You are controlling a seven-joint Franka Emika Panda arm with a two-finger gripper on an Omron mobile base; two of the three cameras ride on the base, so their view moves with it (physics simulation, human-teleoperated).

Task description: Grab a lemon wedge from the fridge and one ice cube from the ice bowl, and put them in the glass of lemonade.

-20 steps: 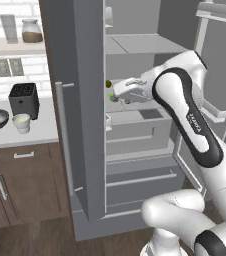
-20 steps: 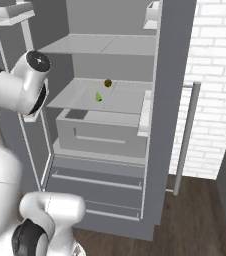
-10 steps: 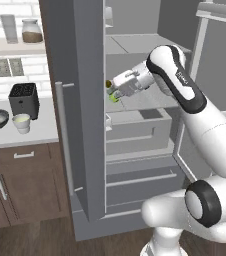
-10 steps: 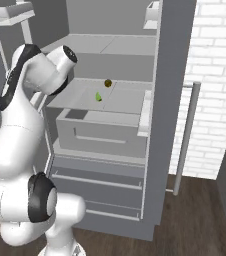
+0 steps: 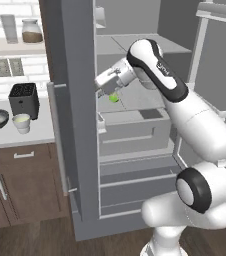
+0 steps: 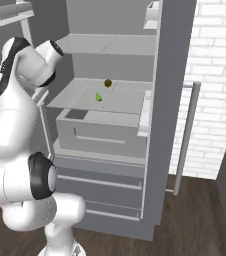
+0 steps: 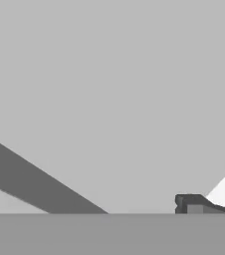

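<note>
Just inside the open fridge (image 5: 80,125), centre frame.
Gripper (image 5: 104,94) spread wide, at the inner side of the left fridge door; holding nothing.

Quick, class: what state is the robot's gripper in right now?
Gripper: open, holding nothing; the lemon wedge lies free on the fridge shelf.

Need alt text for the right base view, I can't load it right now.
The fridge stands open, with the lemon wedge lying on a middle shelf beside a small dark round item. The white arm reaches in from the left.
</note>
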